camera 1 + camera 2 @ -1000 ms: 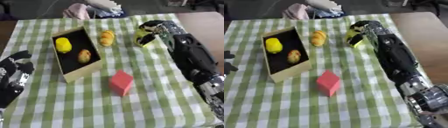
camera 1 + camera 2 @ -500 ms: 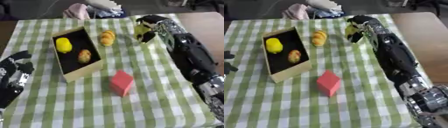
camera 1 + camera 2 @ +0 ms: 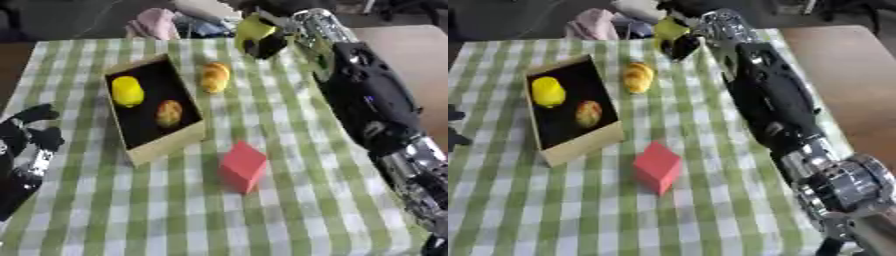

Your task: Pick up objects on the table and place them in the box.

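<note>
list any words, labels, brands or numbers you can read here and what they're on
None can be read.
Box: plain walls, no print showing.
Red block: bare faces.
Yellow object in the right hand: no label visible.
Checked tablecloth: pattern only.
Right arm casing: any marking is too blurred to read.

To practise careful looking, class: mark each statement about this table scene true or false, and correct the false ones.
1. The box holds two items. True.
2. The red block lies inside the box. False: it sits on the checked cloth, outside the box.
3. The right hand holds a yellow object. True.
4. The left hand is gripping the pastry. False: it rests at the lower left, holding nothing.
5. The pastry lies beside the box. True.
</note>
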### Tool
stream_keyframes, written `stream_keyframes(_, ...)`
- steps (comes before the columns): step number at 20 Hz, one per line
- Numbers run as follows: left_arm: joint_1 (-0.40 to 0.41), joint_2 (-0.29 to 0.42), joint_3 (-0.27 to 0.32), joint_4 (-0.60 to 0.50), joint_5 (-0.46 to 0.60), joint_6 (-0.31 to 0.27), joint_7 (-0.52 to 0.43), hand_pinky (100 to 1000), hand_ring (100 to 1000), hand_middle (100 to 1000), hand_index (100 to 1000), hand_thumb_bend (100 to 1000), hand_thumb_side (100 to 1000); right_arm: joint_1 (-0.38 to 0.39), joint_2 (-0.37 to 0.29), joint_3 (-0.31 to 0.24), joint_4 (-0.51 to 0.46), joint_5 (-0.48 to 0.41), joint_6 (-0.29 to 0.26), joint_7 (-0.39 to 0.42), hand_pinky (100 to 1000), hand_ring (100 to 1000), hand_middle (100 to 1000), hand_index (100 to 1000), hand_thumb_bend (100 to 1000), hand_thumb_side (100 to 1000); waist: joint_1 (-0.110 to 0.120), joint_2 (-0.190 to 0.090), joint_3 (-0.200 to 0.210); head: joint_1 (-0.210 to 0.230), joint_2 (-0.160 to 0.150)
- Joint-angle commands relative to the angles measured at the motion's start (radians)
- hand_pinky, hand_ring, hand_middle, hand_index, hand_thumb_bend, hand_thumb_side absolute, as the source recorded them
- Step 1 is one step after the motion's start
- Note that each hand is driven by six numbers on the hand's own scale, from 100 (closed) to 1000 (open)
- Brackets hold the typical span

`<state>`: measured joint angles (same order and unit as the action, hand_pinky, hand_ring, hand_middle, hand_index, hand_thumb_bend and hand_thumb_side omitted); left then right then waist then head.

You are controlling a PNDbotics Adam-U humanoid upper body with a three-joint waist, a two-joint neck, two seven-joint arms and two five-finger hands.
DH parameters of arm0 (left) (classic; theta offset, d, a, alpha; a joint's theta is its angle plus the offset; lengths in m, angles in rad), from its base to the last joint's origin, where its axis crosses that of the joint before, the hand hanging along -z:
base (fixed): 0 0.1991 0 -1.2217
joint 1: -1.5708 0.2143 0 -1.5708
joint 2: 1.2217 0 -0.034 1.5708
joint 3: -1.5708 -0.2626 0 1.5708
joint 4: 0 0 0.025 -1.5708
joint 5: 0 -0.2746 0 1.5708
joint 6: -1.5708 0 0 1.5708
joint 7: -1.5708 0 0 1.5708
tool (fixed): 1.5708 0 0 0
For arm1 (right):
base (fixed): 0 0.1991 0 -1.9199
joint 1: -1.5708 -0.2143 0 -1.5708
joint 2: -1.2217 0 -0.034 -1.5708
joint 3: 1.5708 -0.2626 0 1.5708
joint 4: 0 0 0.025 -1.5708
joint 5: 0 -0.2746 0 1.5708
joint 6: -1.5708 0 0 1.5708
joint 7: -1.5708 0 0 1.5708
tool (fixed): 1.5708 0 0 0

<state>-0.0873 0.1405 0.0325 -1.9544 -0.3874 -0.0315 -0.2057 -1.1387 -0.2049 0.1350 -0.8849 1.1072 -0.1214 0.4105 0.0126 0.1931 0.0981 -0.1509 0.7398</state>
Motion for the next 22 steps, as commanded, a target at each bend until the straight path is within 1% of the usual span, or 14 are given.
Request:
stream_keyframes(1,-0.007,0.012,-0.005,-0.013,0.004,-0.003,-0.004,761,597,758,883,314,800,-0.037,0.037,0.022,-0.030,-0.028,-0.025,0.017,561,426,840,1000,100,221,0.014,-0.027,0.008,-0.012,-0.012)
stream_keyframes(6,-0.011,0.007,-0.012,-0.013,0.008,-0.006,-0.012,762,597,758,883,315,800,-0.032,0.118,0.045,-0.023,-0.049,-0.053,0.050,579,443,840,1000,100,220,0.016,-0.024,0.029,-0.025,-0.014)
stream_keyframes(10,-0.011,0.006,-0.014,-0.012,0.008,-0.007,-0.016,762,597,757,883,316,801,-0.022,0.162,0.059,-0.001,-0.040,-0.069,0.079,602,484,858,1000,100,225,0.017,-0.023,0.040,-0.032,-0.013)
stream_keyframes(12,-0.013,0.005,-0.015,-0.011,0.009,-0.008,-0.018,762,597,757,883,316,802,-0.017,0.178,0.064,0.006,-0.036,-0.076,0.089,638,568,866,1000,100,225,0.017,-0.022,0.043,-0.033,-0.012)
stream_keyframes(14,-0.014,0.004,-0.015,-0.011,0.009,-0.008,-0.020,762,597,757,883,317,802,-0.012,0.189,0.069,0.012,-0.036,-0.083,0.094,669,622,872,1000,100,225,0.016,-0.022,0.044,-0.033,-0.013)
stream_keyframes(15,-0.014,0.004,-0.015,-0.011,0.009,-0.008,-0.021,762,597,757,883,317,803,-0.010,0.193,0.071,0.016,-0.036,-0.086,0.097,686,664,881,1000,100,225,0.015,-0.021,0.044,-0.033,-0.014)
stream_keyframes(18,-0.014,0.003,-0.015,-0.010,0.008,-0.009,-0.024,762,596,757,883,318,803,-0.003,0.199,0.075,0.028,-0.032,-0.088,0.099,704,706,889,1000,100,224,0.014,-0.021,0.042,-0.032,-0.014)
stream_keyframes(19,-0.015,0.003,-0.015,-0.010,0.008,-0.009,-0.024,762,596,757,883,318,803,-0.001,0.201,0.075,0.032,-0.030,-0.088,0.097,711,724,893,1000,100,306,0.014,-0.020,0.042,-0.032,-0.014)
stream_keyframes(20,-0.015,0.003,-0.014,-0.010,0.008,-0.009,-0.025,762,596,757,883,318,804,0.001,0.202,0.075,0.035,-0.028,-0.086,0.093,715,738,895,1000,100,337,0.014,-0.020,0.041,-0.032,-0.014)
stream_keyframes(21,-0.015,0.003,-0.014,-0.010,0.008,-0.009,-0.025,762,596,756,883,317,804,0.002,0.202,0.075,0.037,-0.024,-0.082,0.084,728,762,901,1000,100,389,0.014,-0.020,0.041,-0.033,-0.014)
stream_keyframes(22,-0.015,0.002,-0.015,-0.010,0.008,-0.009,-0.025,762,596,756,883,317,804,0.003,0.202,0.073,0.038,-0.017,-0.075,0.070,735,776,904,1000,100,407,0.014,-0.020,0.041,-0.033,-0.014)
